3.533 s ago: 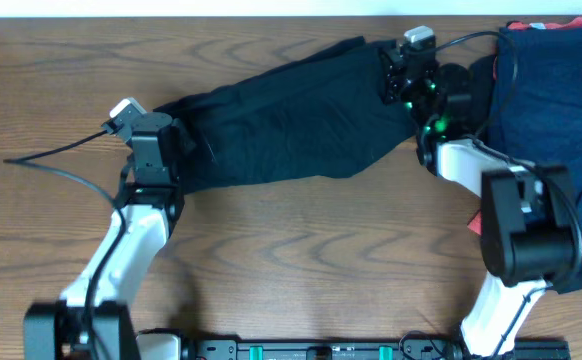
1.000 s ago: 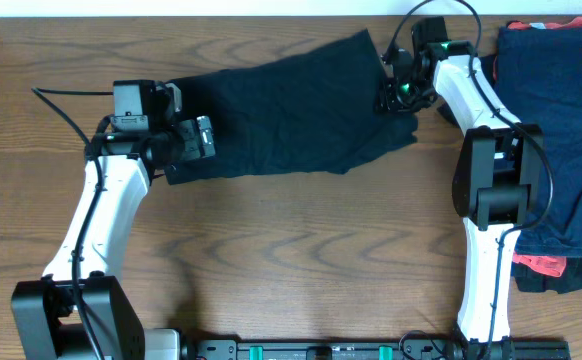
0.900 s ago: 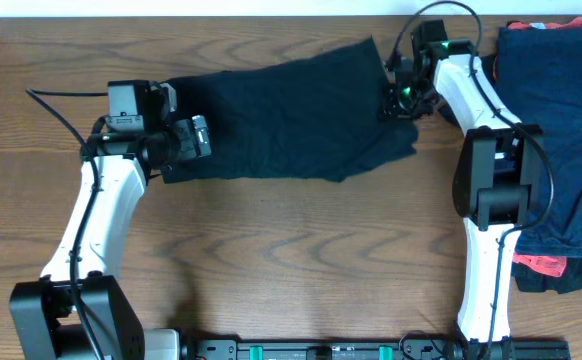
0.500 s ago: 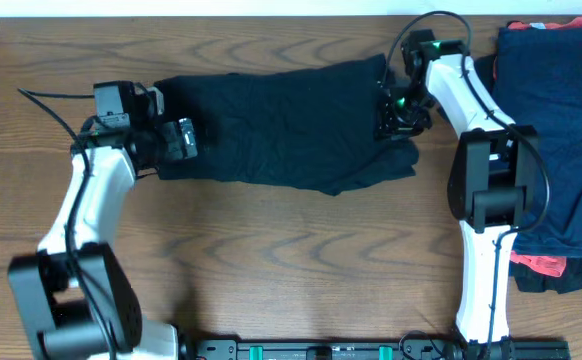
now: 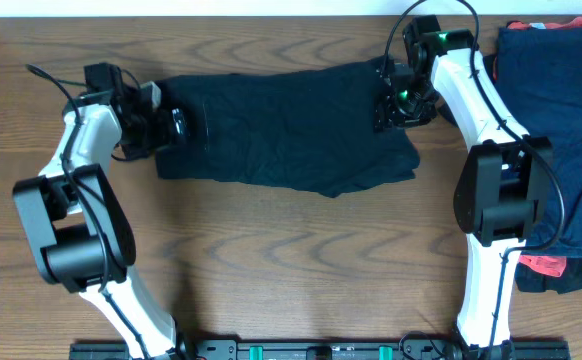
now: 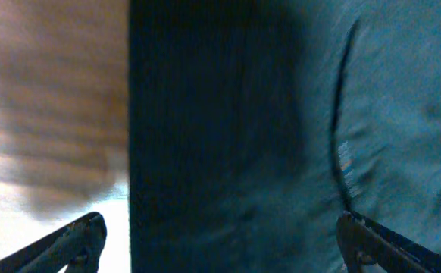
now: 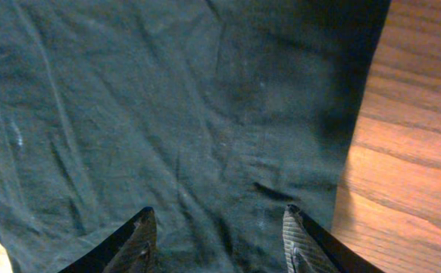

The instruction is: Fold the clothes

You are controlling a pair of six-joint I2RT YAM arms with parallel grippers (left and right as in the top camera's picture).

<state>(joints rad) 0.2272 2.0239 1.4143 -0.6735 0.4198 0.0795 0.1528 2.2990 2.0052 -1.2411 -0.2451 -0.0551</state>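
A black garment (image 5: 281, 125) of the clothes lies spread flat across the back middle of the table. My left gripper (image 5: 179, 125) hovers over its left edge, jaws wide open; in the left wrist view the gripper (image 6: 220, 246) straddles the dark fabric (image 6: 243, 114) and its straight edge, holding nothing. My right gripper (image 5: 384, 103) stands over the garment's right end. Its fingers (image 7: 141, 239) are apart above the wrinkled cloth (image 7: 167, 114), with nothing pinched between them.
A stack of navy-blue pieces (image 5: 561, 120) lies at the right edge, with red (image 5: 571, 22) showing at its top. A small red piece (image 5: 541, 265) and a black one (image 5: 571, 282) lie below it. Bare wood table (image 5: 291, 260) fills the front.
My right gripper has opened and let go of the garment's right end. The left arm has come down lower, and the black garment now lies flatter and more stretched out.
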